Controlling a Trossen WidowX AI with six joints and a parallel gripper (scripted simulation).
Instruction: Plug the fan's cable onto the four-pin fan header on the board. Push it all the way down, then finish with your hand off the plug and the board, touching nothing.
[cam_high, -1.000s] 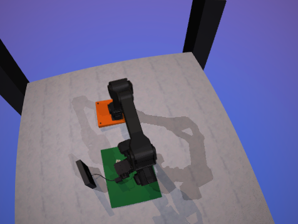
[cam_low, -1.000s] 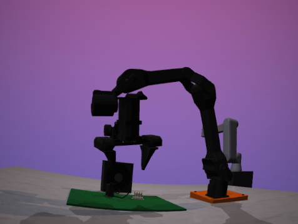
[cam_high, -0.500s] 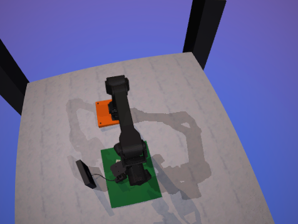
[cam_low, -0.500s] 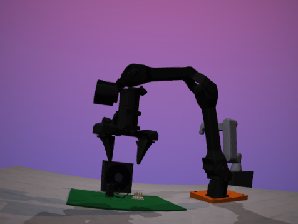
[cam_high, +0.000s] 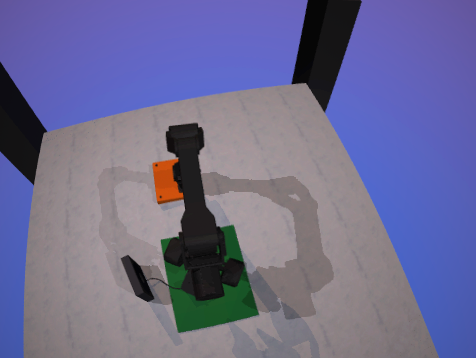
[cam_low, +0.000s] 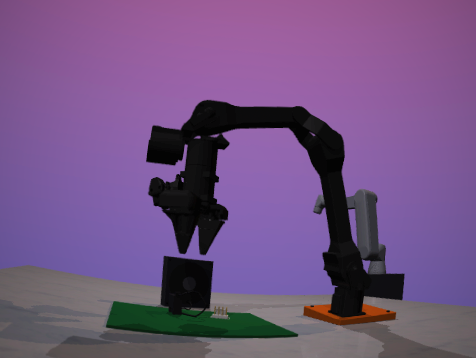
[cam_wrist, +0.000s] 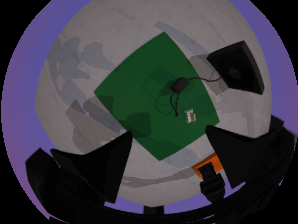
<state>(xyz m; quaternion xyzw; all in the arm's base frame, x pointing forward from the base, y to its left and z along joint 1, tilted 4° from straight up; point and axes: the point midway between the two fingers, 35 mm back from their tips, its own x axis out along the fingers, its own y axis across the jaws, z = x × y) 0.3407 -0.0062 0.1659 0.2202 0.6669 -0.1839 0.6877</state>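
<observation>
The green board (cam_high: 210, 319) (cam_low: 137, 322) (cam_wrist: 135, 75) lies on the table. The white four-pin header (cam_low: 220, 313) (cam_wrist: 190, 116) stands on it with its pins bare. A black block (cam_low: 175, 303) (cam_wrist: 179, 85), seemingly the plug, rests on the board beside the header and apart from it. The dark cable (cam_wrist: 204, 79) runs to it from the black fan (cam_high: 137, 278) (cam_low: 187, 279) (cam_wrist: 236, 68), with thin black loops between block and header. My gripper (cam_low: 193, 253) (cam_wrist: 169, 130) is open and empty, pointing down, well above the board. The arm hides header and block in the top view.
The fan stands upright just off the board's edge. The arm's orange base plate (cam_high: 164, 187) (cam_low: 382, 316) is beyond the header side of the board. A grey arm (cam_low: 367, 225) shows behind the base in the exterior view. Dark posts (cam_high: 327, 40) stand beyond the table's far corners.
</observation>
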